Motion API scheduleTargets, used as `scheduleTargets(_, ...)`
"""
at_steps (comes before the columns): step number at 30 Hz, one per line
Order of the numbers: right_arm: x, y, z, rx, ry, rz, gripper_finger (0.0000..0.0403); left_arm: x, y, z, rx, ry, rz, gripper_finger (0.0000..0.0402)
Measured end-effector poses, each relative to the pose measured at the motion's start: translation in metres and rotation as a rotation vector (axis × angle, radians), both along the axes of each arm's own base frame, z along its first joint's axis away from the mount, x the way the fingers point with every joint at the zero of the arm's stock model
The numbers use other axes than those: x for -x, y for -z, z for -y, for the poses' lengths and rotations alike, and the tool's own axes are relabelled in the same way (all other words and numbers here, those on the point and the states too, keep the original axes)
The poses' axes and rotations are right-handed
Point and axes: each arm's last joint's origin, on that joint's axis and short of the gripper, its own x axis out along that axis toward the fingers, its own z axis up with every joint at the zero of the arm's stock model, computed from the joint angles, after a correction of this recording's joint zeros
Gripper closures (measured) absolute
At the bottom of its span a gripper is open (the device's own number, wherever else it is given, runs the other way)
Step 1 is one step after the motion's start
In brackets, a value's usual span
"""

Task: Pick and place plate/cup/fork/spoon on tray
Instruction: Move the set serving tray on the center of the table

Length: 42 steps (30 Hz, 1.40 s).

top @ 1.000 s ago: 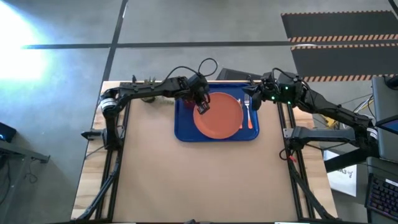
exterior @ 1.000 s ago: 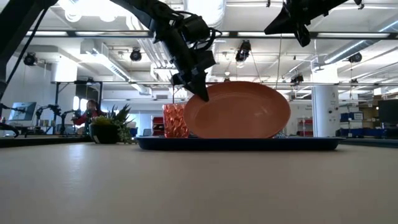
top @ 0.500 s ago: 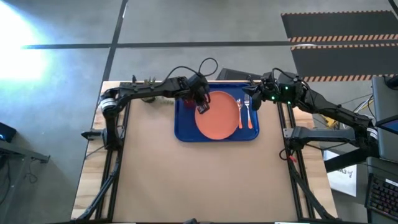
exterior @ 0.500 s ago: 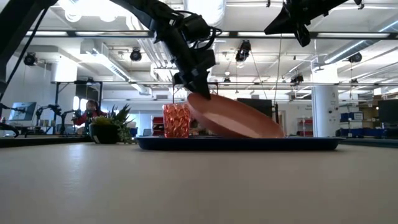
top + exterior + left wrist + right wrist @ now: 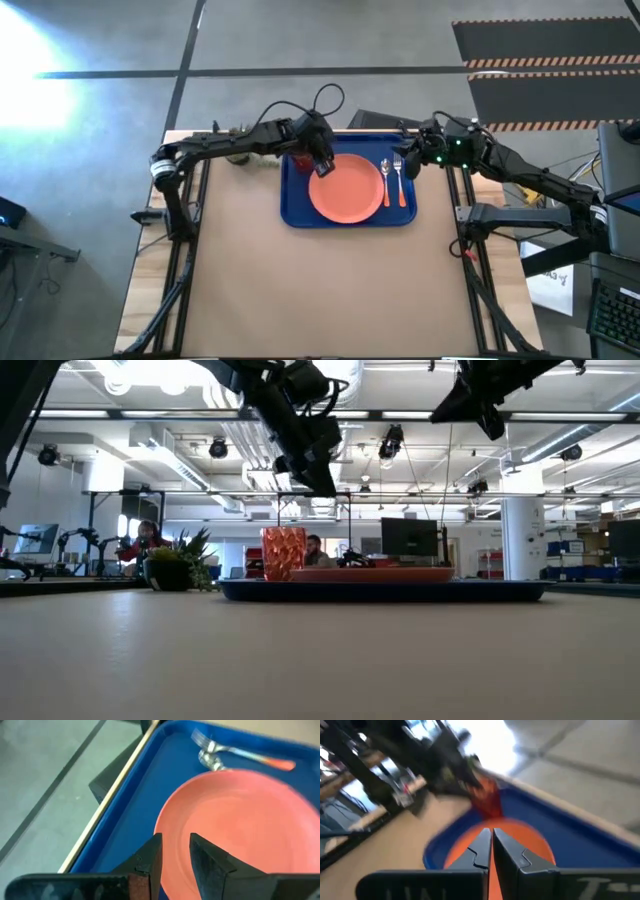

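Salmon-orange, round and flat, the plastic plate (image 5: 347, 191) lies level in your deep-blue rectangular tray (image 5: 298, 208), directly below the left pincer (image 5: 322, 166), whose fingers stand narrowly parted and empty above its rim.

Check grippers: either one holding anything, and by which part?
Nothing is held. The left gripper is open above the plate, which lies flat on the tray. The right gripper is shut, empty.

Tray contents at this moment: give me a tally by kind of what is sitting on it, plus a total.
On the tray:
plate: 1
cup: 1
fork: 1
spoon: 1
Total: 4
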Motion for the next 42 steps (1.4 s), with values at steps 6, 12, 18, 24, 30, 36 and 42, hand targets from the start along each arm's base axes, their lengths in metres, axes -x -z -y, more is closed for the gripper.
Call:
scheduleTargets(6, 0.004, 0.036, -0.008, -0.217, 0.022, -0.290, 0.0394, 0.016, -0.033, 0.020, 0.015, 0.001, 0.075, 0.0322)
scheduleTargets(12, 0.001, 0.072, -0.018, -0.366, 0.019, -0.514, 0.0394, 0.052, -0.062, 0.048, 0.054, 0.011, 0.067, 0.0322)
scheduleTargets(18, -0.008, 0.091, -0.030, -0.388, -0.021, -0.650, 0.0394, 0.100, -0.082, 0.070, 0.069, -0.080, 0.028, 0.0326)
scheduleTargets(24, -0.002, 0.094, -0.027, -0.330, 0.093, -0.750, 0.0394, 0.144, -0.066, 0.079, 0.107, -0.232, -0.052, 0.0361)
scheduleTargets(30, 0.001, 0.091, -0.028, -0.345, 0.108, -0.717, 0.0394, 0.178, -0.015, 0.089, 0.217, -0.357, -0.110, 0.0390)
scheduleTargets(36, -0.001, 0.092, -0.028, -0.378, 0.105, -0.713, 0.0394, 0.203, 0.025, 0.100, 0.352, -0.391, -0.041, 0.0380)
scheduleTargets(42, 0.000, 0.091, -0.028, -0.383, 0.133, -0.706, 0.0382, 0.208, 0.052, 0.105, 0.465, -0.292, 0.200, 0.0352)
